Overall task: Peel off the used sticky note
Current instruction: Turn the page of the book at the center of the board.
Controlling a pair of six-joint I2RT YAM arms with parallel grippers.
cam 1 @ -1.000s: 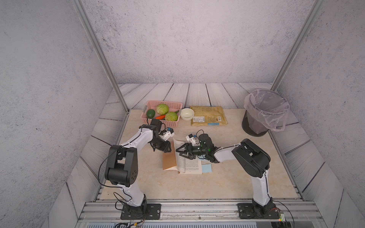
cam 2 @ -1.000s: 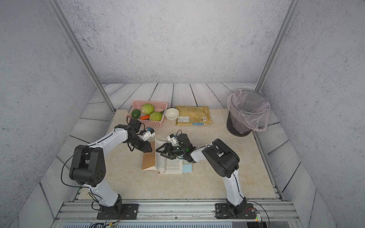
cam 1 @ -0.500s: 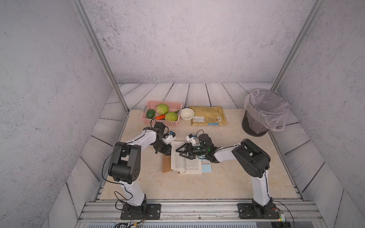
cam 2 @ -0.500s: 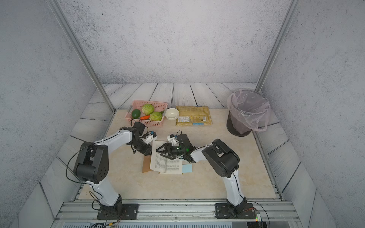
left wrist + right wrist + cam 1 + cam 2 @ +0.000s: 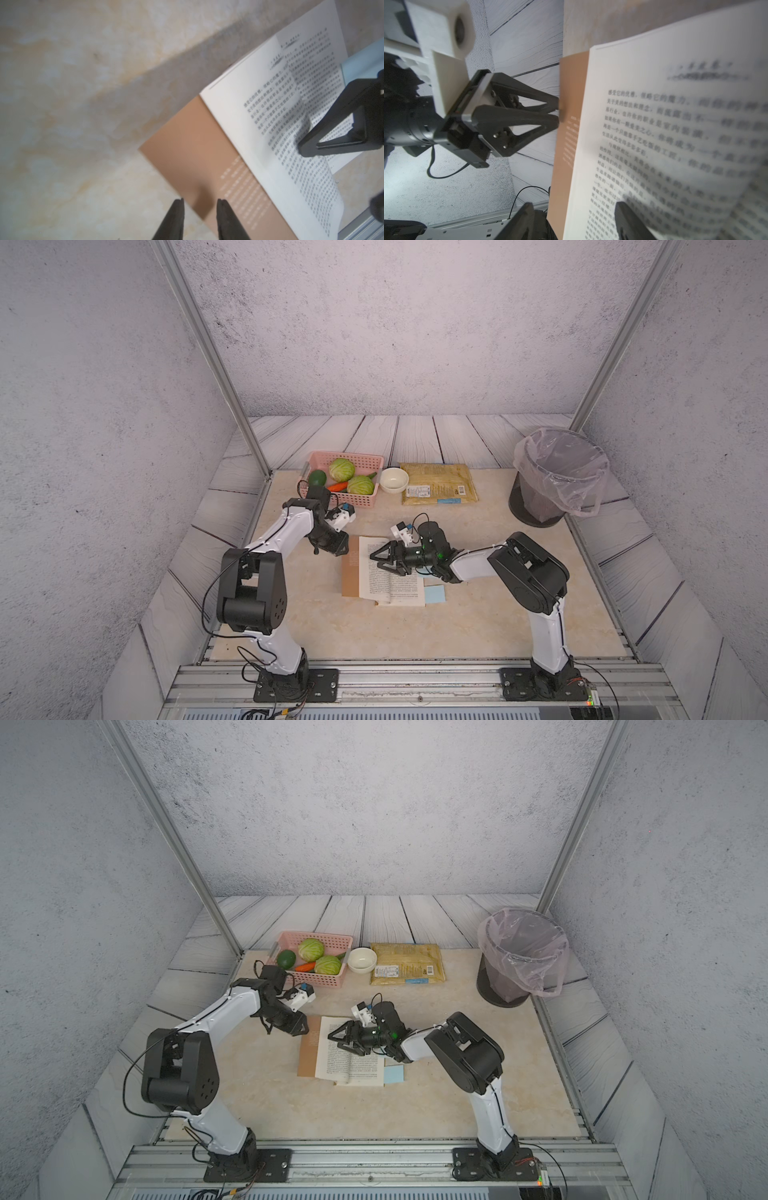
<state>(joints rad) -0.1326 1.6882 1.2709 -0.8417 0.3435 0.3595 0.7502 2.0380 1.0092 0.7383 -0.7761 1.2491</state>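
An open book [image 5: 390, 576] lies flat mid-table, its brown cover [image 5: 350, 572] spread to the left. A light blue sticky note [image 5: 434, 594] [image 5: 394, 1074] sticks out from under the book's right page; the left wrist view shows it too [image 5: 363, 60]. My right gripper [image 5: 380, 562] [image 5: 573, 205] stands open over the printed pages. My left gripper [image 5: 338, 549] [image 5: 200, 202] hovers at the cover's far left corner, its jaws a narrow gap apart with nothing between them.
At the back stand a pink basket [image 5: 320, 457] of vegetables, a white bowl [image 5: 394, 480] and a yellow packet [image 5: 438, 483]. A bin with a plastic liner [image 5: 557, 477] stands at the back right. Metal posts and walls close in both sides.
My left gripper has shifted slightly at the cover's corner and its jaws have parted a little. The right gripper has stayed over the pages.
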